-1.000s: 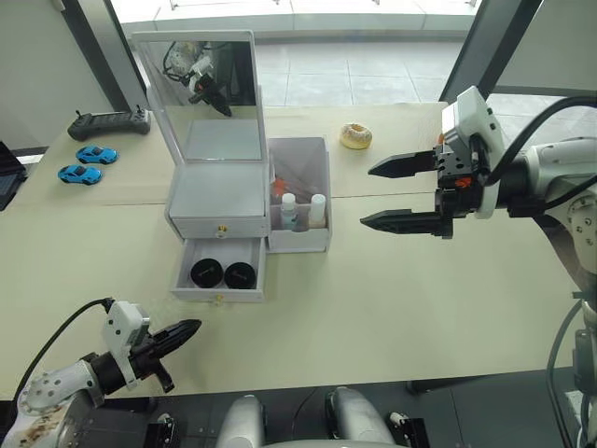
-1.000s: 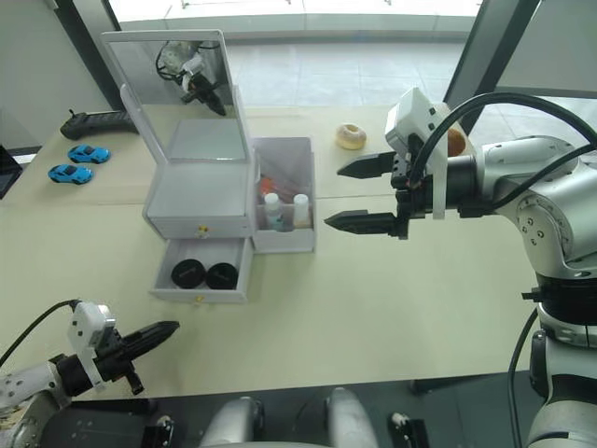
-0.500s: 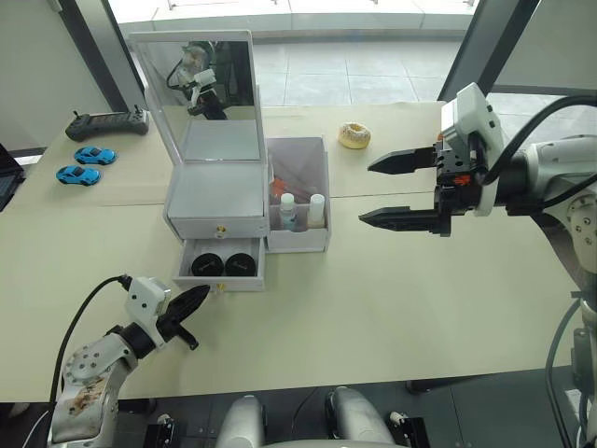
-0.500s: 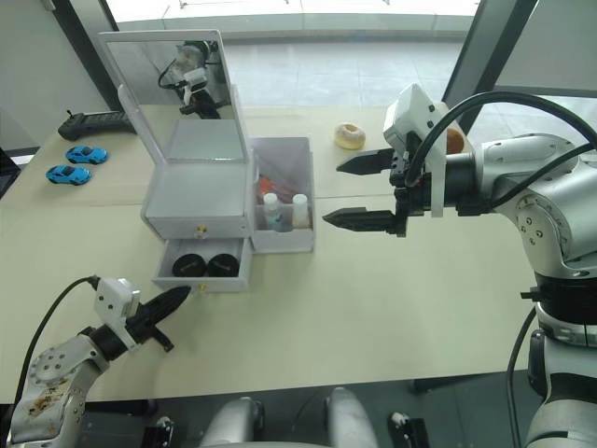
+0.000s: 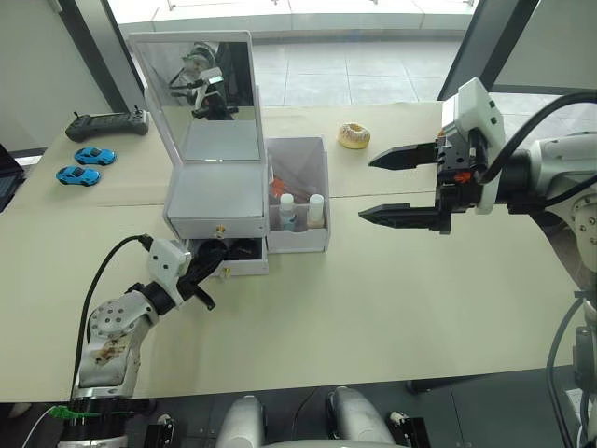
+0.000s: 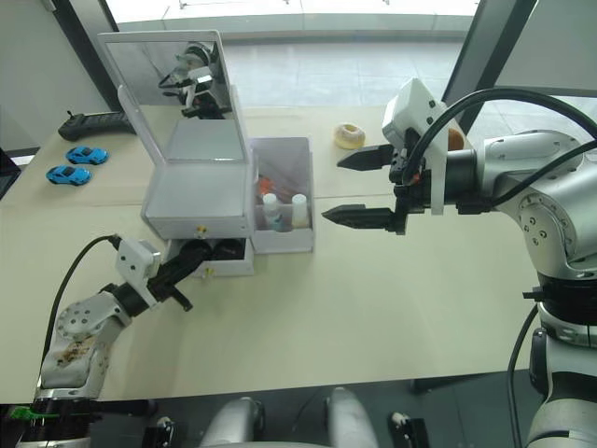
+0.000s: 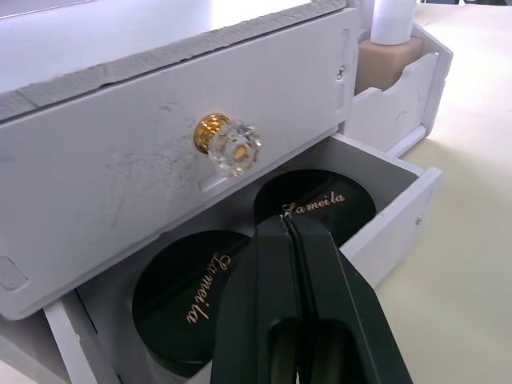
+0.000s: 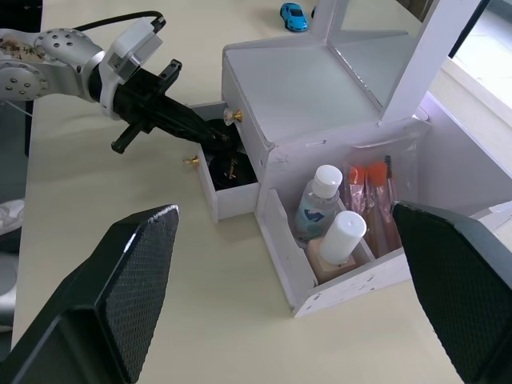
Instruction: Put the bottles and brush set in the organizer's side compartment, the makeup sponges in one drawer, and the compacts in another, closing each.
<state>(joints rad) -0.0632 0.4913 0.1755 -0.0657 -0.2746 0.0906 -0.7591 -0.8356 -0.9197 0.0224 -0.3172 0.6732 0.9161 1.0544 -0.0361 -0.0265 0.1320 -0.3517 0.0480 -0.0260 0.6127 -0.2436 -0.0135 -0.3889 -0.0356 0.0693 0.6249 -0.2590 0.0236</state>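
While the lower drawer (image 7: 376, 232) of the white organizer (image 5: 216, 198) stands partly open, the left gripper (image 5: 211, 257) reaches over its front edge with its two black fingers pressed together, holding nothing. Two round black compacts (image 7: 316, 210) lie side by side inside that drawer, directly under the fingertips. The upper drawer (image 7: 160, 152), with its gold knob (image 7: 228, 146), is closed. In the side compartment (image 5: 303, 201) next to the drawers stand two white-capped bottles (image 8: 324, 204), and the brush set (image 8: 372, 192) leans behind them. The right gripper (image 5: 410, 187) hovers above the table (image 5: 392, 308), to the right of the organizer and well apart from it, fingers spread wide and empty. A doughnut-shaped toy (image 5: 355, 136) sits beyond the organizer, and a black controller (image 5: 107, 121) and two blue toy cars (image 5: 84, 164) lie to the far left. The remaining step appears to be pushing this drawer closed. If the fingers stay over the drawer's front edge instead of against it, they could jam between the drawer and the body as it closes. An off-center push could skew the drawer so it binds, or slide the light organizer across the table.
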